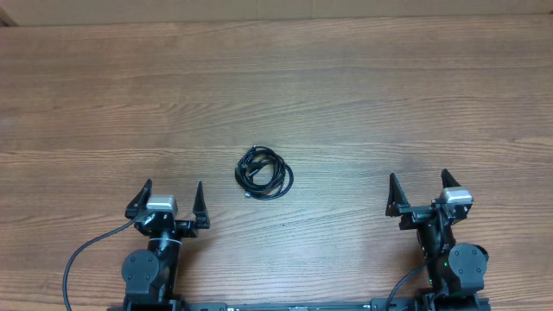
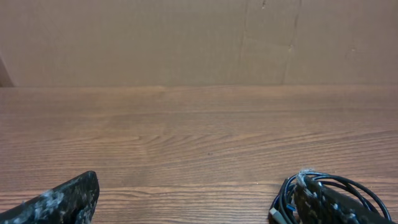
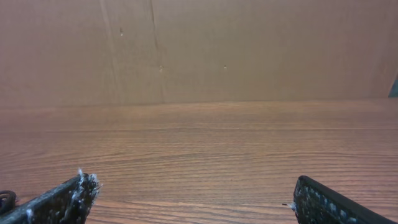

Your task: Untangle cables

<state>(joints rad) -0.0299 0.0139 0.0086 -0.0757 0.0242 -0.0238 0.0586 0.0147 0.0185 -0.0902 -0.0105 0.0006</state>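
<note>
The wooden table (image 1: 346, 86) is bare across most of its width, from the far edge down to the near edge where both arms are mounted. The left arm (image 1: 151, 268) sits toward the near left corner and the right arm (image 1: 454, 263) toward the near right corner, both pointing at the far edge.

The left gripper (image 1: 174, 183) has its fingers spread wide with nothing between them. The right gripper (image 1: 419, 174) is also spread wide and empty. Neither touches the work.

The cables (image 1: 264, 173) lie as one small, tight black coil a little left of the table's middle. They are between the two grippers and slightly farther from the near edge than the fingertips. The coil is nearer the left gripper, whose wrist view shows it just behind the right-hand finger. The right wrist view catches only a sliver of it at its lower left corner. A small plug (image 1: 250, 196) seems to stick out on the coil's near side, though it is too small to be sure.

The untangling looks not yet begun, so the step in hand is the first reach. The next move probably calls for the left gripper to swing right and down onto an outer loop or the loose end. The right gripper would then come in to pin the rest so the strands can be drawn apart
</note>
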